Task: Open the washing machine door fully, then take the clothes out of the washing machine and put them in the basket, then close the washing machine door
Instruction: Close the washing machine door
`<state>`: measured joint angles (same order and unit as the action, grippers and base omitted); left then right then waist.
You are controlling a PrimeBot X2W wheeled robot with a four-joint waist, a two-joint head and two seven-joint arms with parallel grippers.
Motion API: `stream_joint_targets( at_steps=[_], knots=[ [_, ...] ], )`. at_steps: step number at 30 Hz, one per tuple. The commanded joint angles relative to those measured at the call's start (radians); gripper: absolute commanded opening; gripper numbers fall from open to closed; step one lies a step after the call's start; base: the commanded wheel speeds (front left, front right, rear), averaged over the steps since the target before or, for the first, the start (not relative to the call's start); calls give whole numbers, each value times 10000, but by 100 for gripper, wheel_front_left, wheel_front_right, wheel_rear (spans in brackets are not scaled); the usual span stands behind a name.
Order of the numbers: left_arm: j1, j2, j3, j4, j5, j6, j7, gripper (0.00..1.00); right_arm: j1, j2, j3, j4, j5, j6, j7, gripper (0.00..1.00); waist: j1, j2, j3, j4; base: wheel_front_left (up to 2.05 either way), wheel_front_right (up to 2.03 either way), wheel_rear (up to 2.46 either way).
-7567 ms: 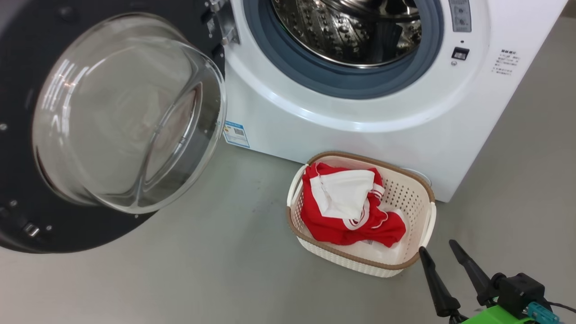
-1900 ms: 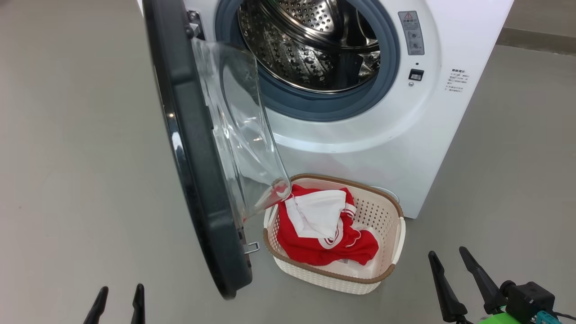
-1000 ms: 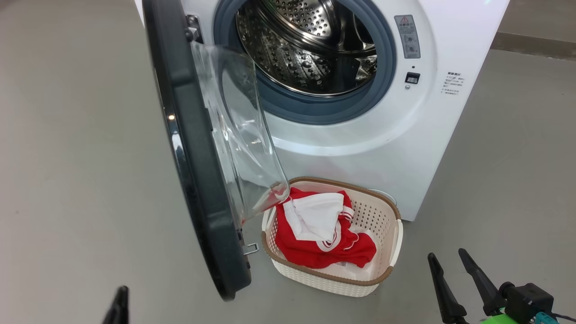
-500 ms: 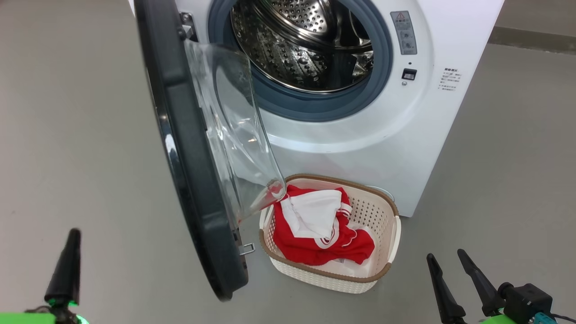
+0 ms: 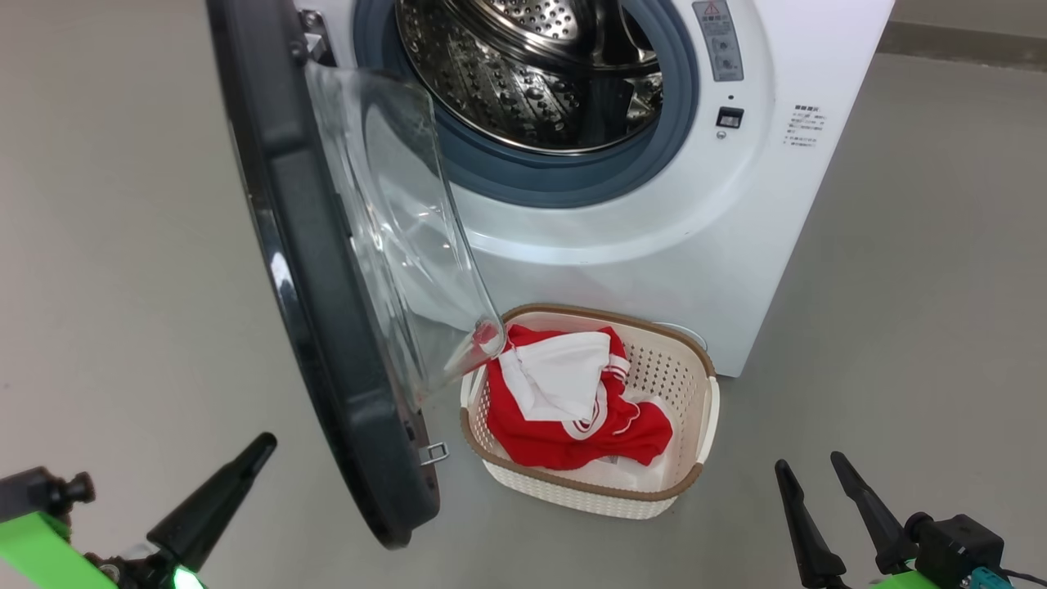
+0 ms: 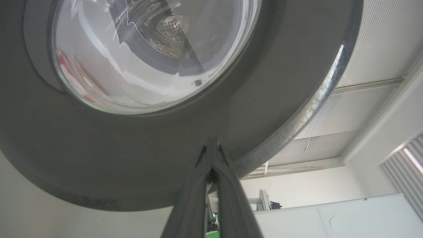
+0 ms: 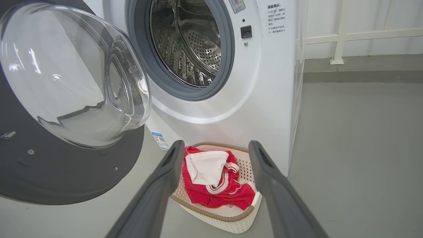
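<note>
The washing machine (image 5: 654, 245) stands open, and no clothing lies in the part of its steel drum (image 5: 532, 74) that I can see. The washing machine door (image 5: 311, 270) is swung about halfway out and edge-on to me, its glass bowl (image 5: 393, 229) facing the drum. The red and white clothes (image 5: 572, 425) lie in the cream basket (image 5: 675, 368) on the floor before the machine. My left gripper (image 5: 258, 454) is shut and empty, pointing up-right at the door's outer face (image 6: 99, 158); its tips (image 6: 211, 145) are close to the black rim. My right gripper (image 5: 810, 465) stands open and empty, right of the basket (image 7: 228, 224).
Grey floor surrounds the machine. The door's lower edge and latch hook (image 5: 433, 451) hang just left of the basket. A white railing (image 7: 337, 36) runs along the wall behind the machine's right side. A blue label (image 7: 160, 140) marks the machine's lower left corner.
The head camera has shifted a little. My shut left gripper has come down at the lower left and now tilts toward the door's outer side. The door has swung from wide open to about halfway, and my right gripper has shifted a little; the basket stays put.
</note>
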<state>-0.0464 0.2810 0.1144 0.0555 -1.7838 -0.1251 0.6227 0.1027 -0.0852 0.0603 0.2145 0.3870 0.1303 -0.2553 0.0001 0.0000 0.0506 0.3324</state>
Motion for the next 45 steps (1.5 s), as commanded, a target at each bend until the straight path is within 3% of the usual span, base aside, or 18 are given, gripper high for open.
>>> stream_joint_targets(
  at_steps=[1,15,26,35,45],
  knots=[
    [-546,202,506,-252,-134,-56,225,0,-231,-101,212,-254,3,4,-65,100,-1,0,46,-37,0,0,0],
    [-1184,-995,1536,-52,716,-56,2309,0,-459,-121,158,-278,-85,4,-65,100,-1,0,322,-307,0,0,0],
    [-1634,-1756,1609,-58,1247,-56,3065,0,-542,-61,103,-314,-127,4,-65,100,-1,0,506,-589,0,0,0],
    [-2076,-2129,1480,-68,1557,-56,2915,0,-668,-15,99,-336,-162,4,-65,100,-1,0,641,-935,0,0,0],
    [-2770,-2286,756,253,2041,-56,1777,0,-878,115,76,-371,-208,4,-65,100,-1,0,989,-1557,0,0,0]
  ],
)
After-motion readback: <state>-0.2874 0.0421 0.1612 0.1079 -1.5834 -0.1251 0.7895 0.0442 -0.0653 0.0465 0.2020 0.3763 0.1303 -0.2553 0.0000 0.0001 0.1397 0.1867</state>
